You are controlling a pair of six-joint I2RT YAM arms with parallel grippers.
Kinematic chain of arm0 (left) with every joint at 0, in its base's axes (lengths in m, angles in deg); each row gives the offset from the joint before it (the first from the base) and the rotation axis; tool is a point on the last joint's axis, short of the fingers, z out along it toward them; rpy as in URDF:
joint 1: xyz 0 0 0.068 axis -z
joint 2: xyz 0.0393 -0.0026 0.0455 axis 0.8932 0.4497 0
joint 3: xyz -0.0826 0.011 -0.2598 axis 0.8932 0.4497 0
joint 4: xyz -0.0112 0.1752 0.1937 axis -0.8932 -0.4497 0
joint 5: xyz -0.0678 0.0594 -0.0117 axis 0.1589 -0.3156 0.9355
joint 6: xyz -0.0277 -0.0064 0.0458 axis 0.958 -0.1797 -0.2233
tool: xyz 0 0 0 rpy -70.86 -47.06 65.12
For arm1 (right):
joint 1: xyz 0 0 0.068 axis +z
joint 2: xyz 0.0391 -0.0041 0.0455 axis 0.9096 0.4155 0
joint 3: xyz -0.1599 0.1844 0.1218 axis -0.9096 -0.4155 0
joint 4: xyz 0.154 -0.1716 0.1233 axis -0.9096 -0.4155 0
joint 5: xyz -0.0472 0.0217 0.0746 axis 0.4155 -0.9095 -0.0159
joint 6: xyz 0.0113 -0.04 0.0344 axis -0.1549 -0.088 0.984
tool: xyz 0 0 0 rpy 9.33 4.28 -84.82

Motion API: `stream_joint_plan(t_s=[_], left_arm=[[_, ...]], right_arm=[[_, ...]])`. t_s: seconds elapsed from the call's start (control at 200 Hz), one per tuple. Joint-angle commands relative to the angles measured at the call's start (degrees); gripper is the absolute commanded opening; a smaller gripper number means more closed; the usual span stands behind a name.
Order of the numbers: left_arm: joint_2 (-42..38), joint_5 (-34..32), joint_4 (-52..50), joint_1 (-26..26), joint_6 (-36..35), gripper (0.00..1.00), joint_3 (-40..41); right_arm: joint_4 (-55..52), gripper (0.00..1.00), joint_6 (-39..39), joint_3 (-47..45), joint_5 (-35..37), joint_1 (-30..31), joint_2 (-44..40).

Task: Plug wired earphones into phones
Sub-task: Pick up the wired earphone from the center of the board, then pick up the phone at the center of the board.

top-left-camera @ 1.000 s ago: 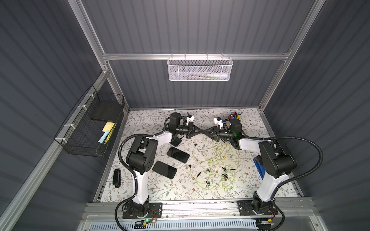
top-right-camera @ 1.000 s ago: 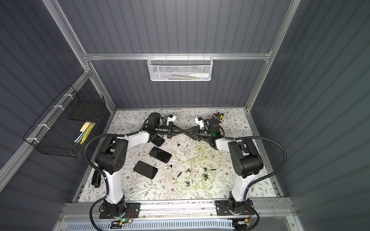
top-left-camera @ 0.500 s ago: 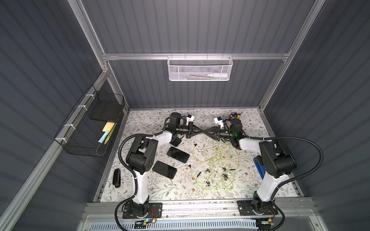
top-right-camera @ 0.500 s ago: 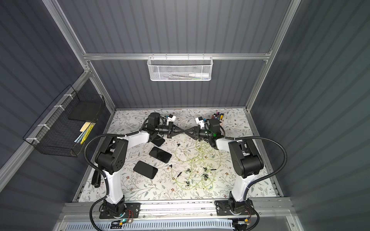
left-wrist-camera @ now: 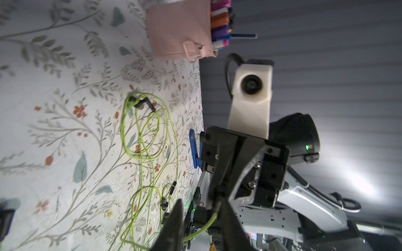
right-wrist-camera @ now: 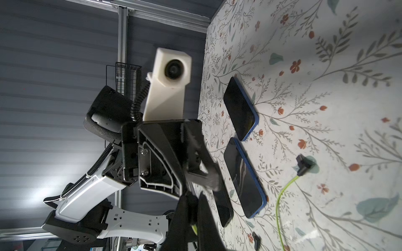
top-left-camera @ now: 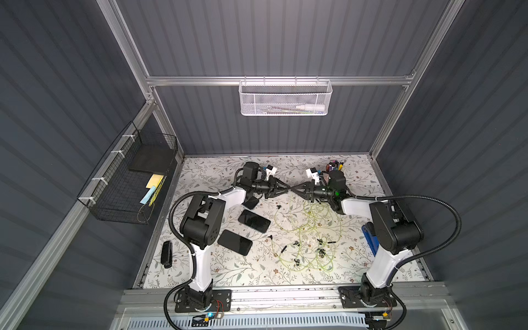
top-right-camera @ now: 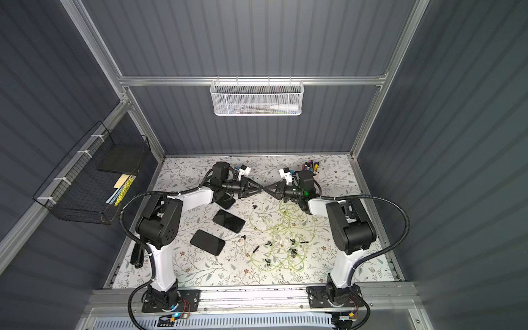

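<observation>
In the right wrist view the right gripper pinches an earphone cable; the left gripper stands apart. The thin strand could slip.

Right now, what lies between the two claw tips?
A stretch of yellow-green earphone cable, held in the shut right claw, crossing the left claw's gap; left wrist view.

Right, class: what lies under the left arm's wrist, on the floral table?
A phone lies on the table, partly beneath the left arm. Only its rounded near end shows in both top views; the rest of it is covered by the arm.
</observation>
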Motion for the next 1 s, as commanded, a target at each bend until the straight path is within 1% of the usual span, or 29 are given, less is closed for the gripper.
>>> stream_joint_plan(t_s=[0.0,0.04,0.055,0.09,0.11,0.135,0.16,0.18,0.205,0.29,0.365,0.43,0.48,0.56,0.71,0.81,0.881,0.991], left_arm=[[-3.56,-13.52,-22.15,-2.86,-7.40,0.70,-3.27],[-4.17,-19.49,-29.63,-3.70,-9.14,0.83,-5.25],[-4.28,-21.92,-32.14,-3.97,-9.67,0.85,-5.50],[-4.45,-26.79,-37.03,-4.45,-10.65,0.92,-8.93],[-4.45,-29.47,-39.47,-4.65,-10.76,0.94,-9.93],[-4.36,-33.19,-42.33,-4.87,-10.55,0.95,-11.12],[-4.18,-35.56,-44.77,-5.01,-10.41,0.95,-12.31],[-3.95,-39.15,-46.44,-5.10,-10.20,0.95,-13.27],[-3.51,-41.99,-48.26,-5.11,-9.77,0.98,-14.42],[-1.31,-51.17,-57.17,-5.11,-6.06,1.00,-19.50],[1.57,-57.23,-65.38,-5.11,-2.62,1.00,-24.44],[4.63,-60.88,-72.47,-5.28,-0.35,0.99,-29.05],[6.62,-62.23,-76.04,-5.54,1.24,0.98,-31.43],[8.07,-61.70,-76.31,-5.72,4.24,0.98,-31.61],[8.39,-59.61,-73.58,-5.81,11.70,0.93,-26.51],[6.77,-58.91,-68.21,-5.81,16.16,0.91,-21.72],[6.49,-58.92,-66.12,-5.76,17.70,0.90,-20.42],[7.95,-58.57,-64.97,-5.72,16.99,0.91,-21.46]], right_arm=[[0.29,0.00,-3.36,-0.88,1.96,-0.19,-2.55],[-2.12,0.00,-5.27,-1.07,3.09,-0.19,-3.28],[-3.07,0.00,-6.00,-1.22,3.62,-0.19,-3.62],[-5.47,0.00,-8.06,-1.37,5.00,-0.10,-4.55],[-7.46,0.00,-9.24,-1.50,5.85,-0.02,-5.07],[-10.13,0.00,-11.29,-1.44,7.01,0.07,-5.84],[-12.89,0.00,-13.00,-1.36,8.28,0.21,-6.58],[-15.16,0.00,-14.83,-1.19,9.24,0.37,-7.16],[-17.51,0.00,-16.84,-0.93,10.41,0.50,-7.79],[-25.11,0.00,-21.83,0.01,13.29,0.71,-9.09],[-29.73,0.00,-25.03,0.80,15.22,0.74,-9.75],[-31.96,0.00,-26.63,0.95,16.55,0.84,-10.21],[-32.55,0.00,-27.20,0.71,17.10,0.95,-10.43],[-33.42,0.00,-27.90,0.68,17.50,1.19,-10.16],[-34.57,0.00,-29.23,0.68,17.57,1.30,-9.50],[-35.33,0.00,-30.31,0.92,17.60,1.38,-9.31],[-36.21,0.00,-31.15,1.28,17.55,1.34,-9.25],[-37.46,0.00,-32.34,1.74,17.80,1.35,-9.48]])
